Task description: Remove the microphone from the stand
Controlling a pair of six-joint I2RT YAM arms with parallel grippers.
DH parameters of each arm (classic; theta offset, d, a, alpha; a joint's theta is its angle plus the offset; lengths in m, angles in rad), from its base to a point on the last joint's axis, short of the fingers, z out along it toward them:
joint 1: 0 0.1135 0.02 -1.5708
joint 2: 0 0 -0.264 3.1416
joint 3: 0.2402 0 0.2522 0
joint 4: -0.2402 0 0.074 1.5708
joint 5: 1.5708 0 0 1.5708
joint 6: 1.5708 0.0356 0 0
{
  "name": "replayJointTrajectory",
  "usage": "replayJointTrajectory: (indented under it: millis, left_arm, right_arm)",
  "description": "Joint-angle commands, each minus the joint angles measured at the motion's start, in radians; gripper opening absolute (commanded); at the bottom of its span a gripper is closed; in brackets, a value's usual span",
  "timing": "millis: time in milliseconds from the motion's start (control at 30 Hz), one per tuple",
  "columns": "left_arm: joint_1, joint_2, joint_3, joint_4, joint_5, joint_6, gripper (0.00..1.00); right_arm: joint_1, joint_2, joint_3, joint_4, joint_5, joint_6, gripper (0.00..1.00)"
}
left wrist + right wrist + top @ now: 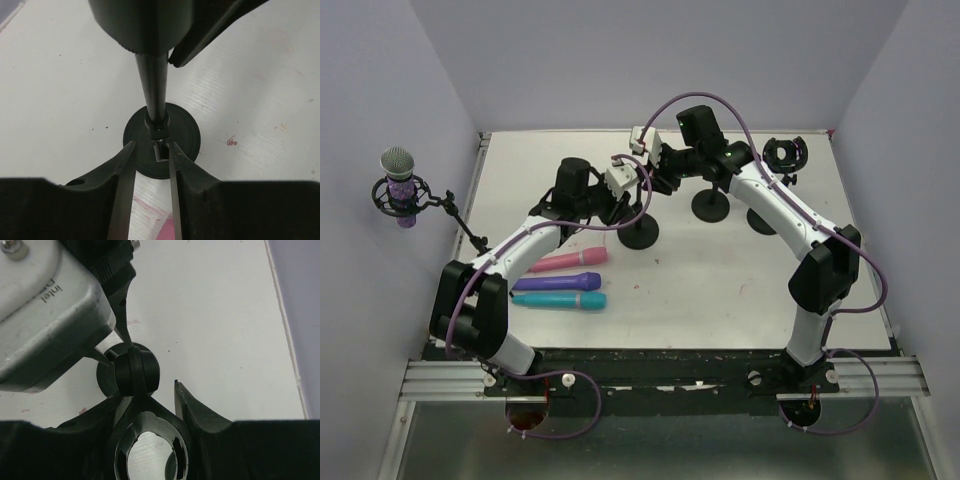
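No microphone can be made out in the stand (177, 135) the arms are working on. Three lie flat on the table (720, 300) beside the left arm: a pink microphone (570, 261), a purple microphone (557, 282) and a teal microphone (560, 300), side by side and near the front edge. A fourth, the mounted microphone (398, 172), sits upright in a shock mount on a boom past the table's left edge, against the side wall.

The stand rises near the table's middle. At its top the clip (150, 421) shows white table through its ring, and the right fingers (192, 410) are clamped on the ring from either side. Lower down, the left fingers (127, 170) stand apart on either side of the pole (154, 85) partway up, below the clip, with a sliver of gap showing on one side.

The two wrists crowd each other: the left arm's grey camera housing (45, 315) hangs just beside the clip's ball joint (136, 372).

To the right stand a second stand (710, 208) and a third stand (761, 222), the latter carrying its own holder (785, 152) near the back right corner. Bare table lies in front of them and along the back wall.
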Motion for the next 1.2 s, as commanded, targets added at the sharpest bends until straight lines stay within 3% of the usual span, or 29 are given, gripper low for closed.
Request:
replayJointTrajectory:
  millis: [0,200,333,433,500,700,767,933,1000,1167]
  left_arm:
    - [-0.009,0.024,0.021,-0.019,-0.012,-0.002,0.34]
    - [-0.003,0.066,0.115,-0.168,0.008,-0.022,0.08]
    - [0.059,0.107,0.179,-0.215,0.300,-0.218,0.01]
    - [0.101,0.181,0.245,-0.202,0.518,-0.422,0.00]
    - [0.112,0.201,0.226,-0.064,0.621,-0.602,0.00]
    - [0.142,0.323,0.278,0.048,0.750,-0.914,0.00]
    - [0.165,0.340,0.258,0.105,0.735,-1.006,0.00]
    - [0.201,0.322,0.258,0.061,0.692,-1.013,0.64]
    - [0.204,0.301,0.277,-0.009,0.651,-0.950,0.75]
    - [0.205,0.216,0.327,-0.134,0.580,-0.754,0.80]
  right_arm:
    - [0.005,0.010,0.034,0.011,0.004,0.015,0.25]
    - [0.005,0.004,0.031,0.013,0.017,0.015,0.25]
    - [0.005,-0.013,0.014,0.011,0.024,0.008,0.25]
    - [0.005,-0.029,-0.001,0.006,0.030,-0.005,0.24]
    - [0.005,-0.039,-0.010,0.003,0.028,-0.008,0.24]
    - [0.005,-0.046,-0.020,0.000,0.022,-0.009,0.24]
    - [0.005,-0.045,-0.017,0.000,0.017,-0.008,0.24]
    - [0.005,-0.049,-0.007,-0.001,0.019,-0.009,0.23]
    - [0.005,-0.051,-0.009,0.002,0.021,-0.003,0.23]
    - [0.004,-0.051,-0.013,0.005,0.019,0.005,0.26]
